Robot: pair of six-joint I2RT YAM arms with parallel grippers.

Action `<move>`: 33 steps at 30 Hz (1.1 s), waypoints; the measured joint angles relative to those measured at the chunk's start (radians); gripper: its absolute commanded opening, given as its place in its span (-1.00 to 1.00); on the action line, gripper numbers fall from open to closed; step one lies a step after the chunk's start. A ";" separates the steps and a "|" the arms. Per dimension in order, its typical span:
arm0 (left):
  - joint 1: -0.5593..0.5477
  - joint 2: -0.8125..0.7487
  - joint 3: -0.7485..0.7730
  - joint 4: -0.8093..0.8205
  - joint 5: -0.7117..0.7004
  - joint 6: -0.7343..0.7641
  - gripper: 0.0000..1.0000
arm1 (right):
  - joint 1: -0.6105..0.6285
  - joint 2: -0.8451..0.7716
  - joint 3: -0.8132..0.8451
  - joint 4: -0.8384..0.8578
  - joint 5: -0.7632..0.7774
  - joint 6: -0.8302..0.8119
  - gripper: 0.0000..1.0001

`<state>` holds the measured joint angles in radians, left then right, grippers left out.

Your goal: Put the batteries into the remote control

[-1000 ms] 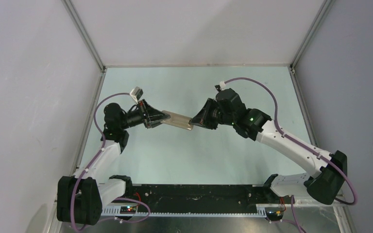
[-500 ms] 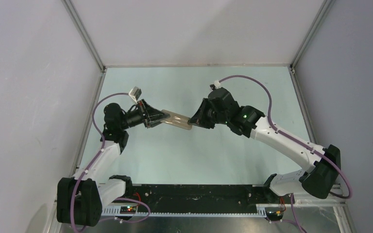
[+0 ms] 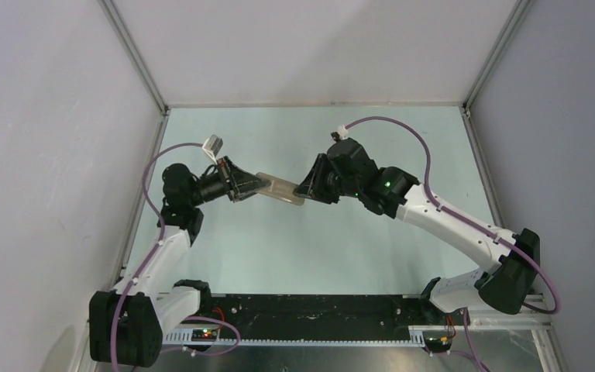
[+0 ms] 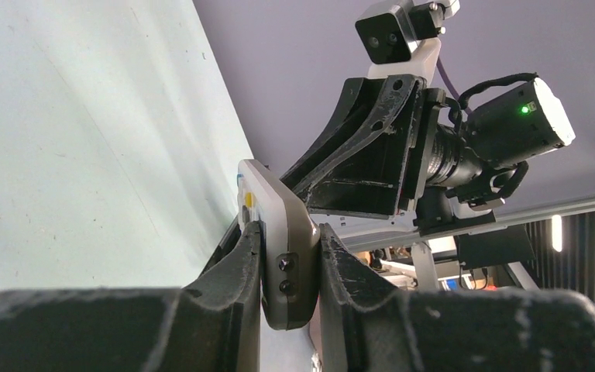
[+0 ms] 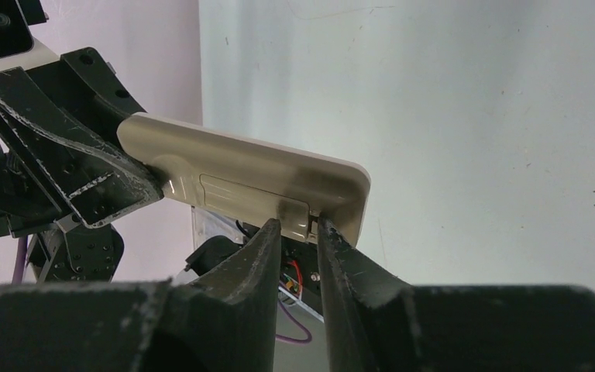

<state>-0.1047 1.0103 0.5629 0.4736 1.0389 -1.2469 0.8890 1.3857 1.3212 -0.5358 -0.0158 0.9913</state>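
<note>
My left gripper point(image 3: 257, 186) is shut on one end of the remote control point(image 3: 280, 189) and holds it in the air above the table. The left wrist view shows the remote control point(image 4: 277, 225) edge-on, pinched between both pads of the left gripper point(image 4: 289, 231). The tan back with its battery cover point(image 5: 252, 194) faces the right wrist camera. My right gripper point(image 5: 298, 225) stands narrowly open. Its fingertips point(image 5: 273, 229) rest against the remote's point(image 5: 240, 167) edge at the cover's end, with nothing between them. In the top view the right gripper point(image 3: 303, 191) meets the remote's free end. The batteries are out of view.
The pale green table point(image 3: 318, 248) is enclosed by white walls with metal corner rails point(image 3: 135, 62). A black strip point(image 3: 310, 310) with the arm bases runs along the near edge. Purple cables loop over both arms.
The right arm has shifted slightly left and its jaws have parted a little at the remote's free end. The left gripper keeps its hold, with the remote raised slightly.
</note>
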 measured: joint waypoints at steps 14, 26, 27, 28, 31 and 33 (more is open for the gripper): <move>-0.034 0.069 0.037 0.024 0.014 -0.036 -1.00 | 0.000 -0.059 0.002 -0.021 0.018 0.018 -0.02; -0.034 0.122 0.053 0.059 0.023 -0.135 -1.00 | -0.021 -0.090 0.002 -0.078 0.004 0.029 0.02; -0.033 0.124 0.057 0.064 0.023 -0.142 -1.00 | -0.021 -0.093 0.002 -0.085 0.004 0.029 0.02; -0.032 0.125 0.061 0.069 0.023 -0.149 -1.00 | -0.022 -0.096 0.002 -0.091 0.004 0.029 0.04; -0.029 0.128 0.072 0.080 0.028 -0.161 -1.00 | -0.023 -0.106 0.001 -0.098 0.005 0.029 0.21; -0.028 0.129 0.074 0.085 0.032 -0.167 -1.00 | -0.023 -0.113 0.001 -0.098 0.010 0.030 0.65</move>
<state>-0.1329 1.1389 0.6365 0.5591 1.0714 -1.4143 0.8661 1.2724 1.3224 -0.6342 -0.0059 1.0210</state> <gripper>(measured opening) 0.272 0.582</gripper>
